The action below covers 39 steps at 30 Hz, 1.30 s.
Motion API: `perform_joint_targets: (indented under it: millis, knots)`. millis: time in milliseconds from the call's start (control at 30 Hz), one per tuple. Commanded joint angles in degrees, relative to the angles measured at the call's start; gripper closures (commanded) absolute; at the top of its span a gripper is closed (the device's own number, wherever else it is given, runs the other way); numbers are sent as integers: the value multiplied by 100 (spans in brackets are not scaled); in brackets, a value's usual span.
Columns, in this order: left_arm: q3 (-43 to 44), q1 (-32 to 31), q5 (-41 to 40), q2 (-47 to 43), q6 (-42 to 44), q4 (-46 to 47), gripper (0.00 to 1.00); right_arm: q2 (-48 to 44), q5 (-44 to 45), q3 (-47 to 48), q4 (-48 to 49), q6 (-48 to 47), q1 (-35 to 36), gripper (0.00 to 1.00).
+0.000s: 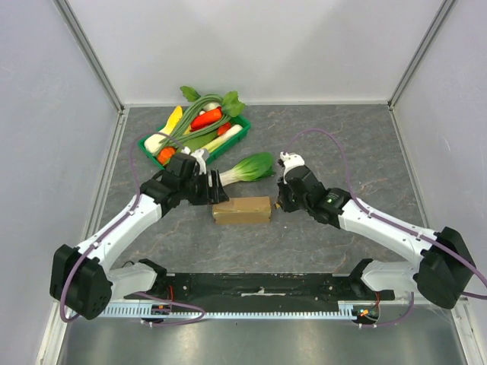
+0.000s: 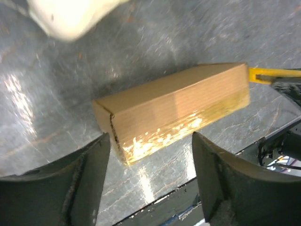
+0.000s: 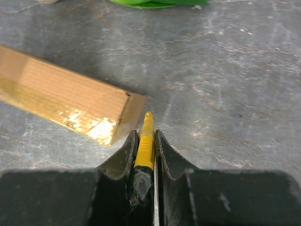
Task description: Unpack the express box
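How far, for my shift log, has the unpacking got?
Done: the right pincer is shut on a yellow cutter, its tip beside the express box. In hand: the open left pincer hovers at the other end. Left: the box looks closed; nothing is out.

Express box (image 1: 242,210) is hemmed in at both ends: left gripper (image 1: 215,190) one side, right gripper (image 1: 278,204) with its yellow tool (image 3: 147,127) the other. Bok choy (image 1: 247,168) sits just behind (near side's bare table (image 1: 251,243)).
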Motion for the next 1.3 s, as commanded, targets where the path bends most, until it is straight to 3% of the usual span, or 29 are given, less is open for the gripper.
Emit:
perform_joint_targets:
  millis: [0,100,167,633,1133,1267]
  knots:
    - [858,-17,-22,-45,1328,12,22,-313,494,338,-303,120,-218,100]
    - [1191,-35,865,192,2128,30,20,-479,459,382,-444,85,-315,100]
    - [1315,-114,1357,516,2700,12,7,-602,275,400,-462,-55,-350,100]
    - [1123,-1107,1360,1528,4599,653,5,-954,-156,576,-497,-197,-465,100]
    - [876,-1301,1131,2372,4934,1128,1,-1191,-270,269,-251,189,-588,100]
    - [920,-1318,1114,2460,4653,1216,7,-1306,-437,23,-23,444,-605,100]
